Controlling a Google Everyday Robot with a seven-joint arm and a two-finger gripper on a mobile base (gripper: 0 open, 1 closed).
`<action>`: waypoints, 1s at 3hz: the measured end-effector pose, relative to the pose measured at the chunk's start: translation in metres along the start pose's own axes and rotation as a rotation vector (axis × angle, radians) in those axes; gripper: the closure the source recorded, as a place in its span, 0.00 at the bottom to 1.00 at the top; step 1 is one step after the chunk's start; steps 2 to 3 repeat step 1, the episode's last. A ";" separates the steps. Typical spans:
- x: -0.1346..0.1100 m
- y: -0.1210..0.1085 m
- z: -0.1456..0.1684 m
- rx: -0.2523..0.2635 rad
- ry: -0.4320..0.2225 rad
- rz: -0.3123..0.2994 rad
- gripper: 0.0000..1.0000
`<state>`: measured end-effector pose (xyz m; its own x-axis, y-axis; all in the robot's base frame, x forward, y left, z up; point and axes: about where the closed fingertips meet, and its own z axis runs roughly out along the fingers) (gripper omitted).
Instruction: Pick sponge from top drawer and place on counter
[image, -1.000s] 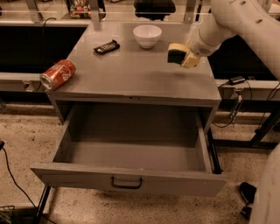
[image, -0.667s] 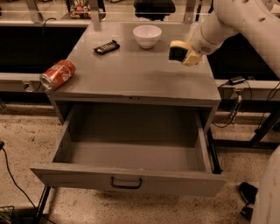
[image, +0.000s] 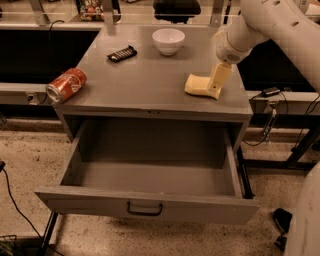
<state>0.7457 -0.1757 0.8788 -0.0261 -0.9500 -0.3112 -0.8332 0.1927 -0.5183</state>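
Note:
The pale yellow sponge (image: 196, 84) rests on the right side of the grey counter (image: 150, 80), near its front edge. My gripper (image: 215, 91) comes down from the upper right and is open above the sponge's right end, with one cream-yellow finger (image: 220, 77) showing in front. The sponge's green layer is hidden. The top drawer (image: 150, 172) is pulled wide open below the counter and shows nothing inside. Its dark bar handle (image: 144, 209) is centred on the front panel.
A red soda can (image: 66, 85) lies on its side at the counter's left front corner. A white bowl (image: 168, 40) and a dark snack bar (image: 122, 53) sit at the back. Cables run along the floor at left and right.
My gripper has opened, and the sponge has gone from it down to the counter surface. The drawer, can, bowl and bar have not moved.

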 end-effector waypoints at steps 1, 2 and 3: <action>0.000 0.000 0.000 0.000 0.000 0.000 0.00; 0.000 0.000 0.000 0.000 0.000 0.000 0.00; 0.000 0.000 0.000 0.000 0.000 0.000 0.00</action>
